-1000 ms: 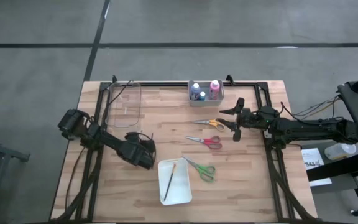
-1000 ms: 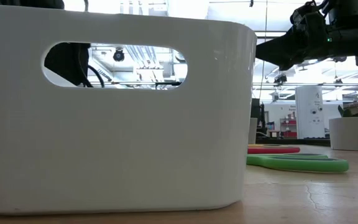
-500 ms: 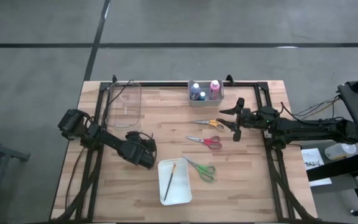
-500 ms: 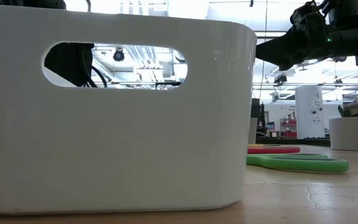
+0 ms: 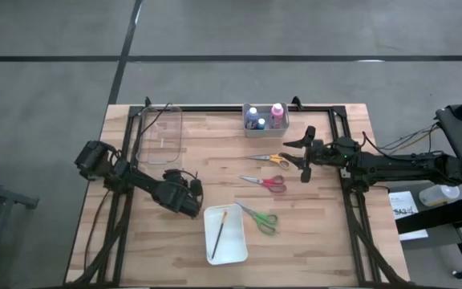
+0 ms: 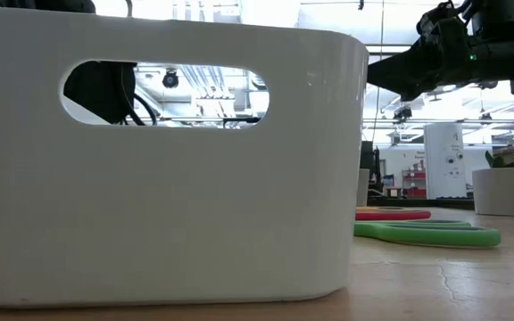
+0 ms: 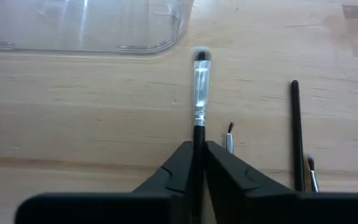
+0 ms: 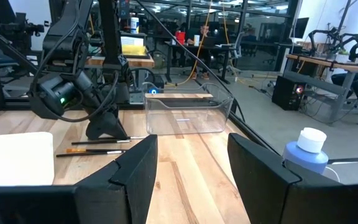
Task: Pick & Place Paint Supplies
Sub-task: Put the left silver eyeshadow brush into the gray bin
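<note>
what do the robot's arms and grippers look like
Both arms are black, jointed, with loose black cables. The left gripper has two flat, wedge-shaped matte black fingers. The right gripper has the same dark, angular fingers. No markings show.

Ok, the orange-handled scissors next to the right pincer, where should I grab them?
Probably at the narrow pivot, just blade-side of the loops, coming straight down. The orange-handled scissors lie flat with the handles toward the open right pincer, so its fingers should straddle them crosswise. The left pincer is shut on a brush.
</note>
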Robot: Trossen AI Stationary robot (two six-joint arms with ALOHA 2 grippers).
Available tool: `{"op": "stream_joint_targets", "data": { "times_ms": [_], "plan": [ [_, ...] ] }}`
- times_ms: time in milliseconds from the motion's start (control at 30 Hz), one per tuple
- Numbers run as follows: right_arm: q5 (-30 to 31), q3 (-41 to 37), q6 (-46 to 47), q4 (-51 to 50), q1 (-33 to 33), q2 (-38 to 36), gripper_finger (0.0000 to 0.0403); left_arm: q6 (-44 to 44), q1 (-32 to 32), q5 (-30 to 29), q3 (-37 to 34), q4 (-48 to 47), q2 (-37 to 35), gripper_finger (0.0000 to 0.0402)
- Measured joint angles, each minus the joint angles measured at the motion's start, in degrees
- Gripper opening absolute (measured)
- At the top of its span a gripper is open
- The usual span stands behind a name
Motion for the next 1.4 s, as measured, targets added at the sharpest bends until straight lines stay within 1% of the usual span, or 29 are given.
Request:
{"op": "stream_joint_targets", "data": {
  "times_ms": [133,233,567,700,867,1400],
  "plan": [
    [0.0,0.0,0.0,0.0,0.0,0.0,0.0193,0.1,0.0,-0.1,0.0,0.0,0.0,0.0018],
    [0.0,0.0,0.0,0.0,0.0,0.0,0.0193,0.2,0.0,-0.3,0.0,0.0,0.0,0.0008],
    [0.0,0.0,0.0,0.0,0.0,0.0,0.0193,1.1,0.0,-0.4,0.0,0.3,-0.2,0.0008],
    [0.0,0.0,0.0,0.0,0.0,0.0,0.0193,1.3,0.0,0.5,-0.1,0.3,-1.7,0.0008],
    [0.0,0.0,0.0,0.0,0.0,0.0,0.0193,3.6,0.0,1.5,-0.1,0.9,-3.5,0.0004],
    [0.0,0.0,0.0,0.0,0.0,0.0,0.0193,3.7,0.0,1.1,-0.2,0.2,-3.8,0.0005]
  ]
}}
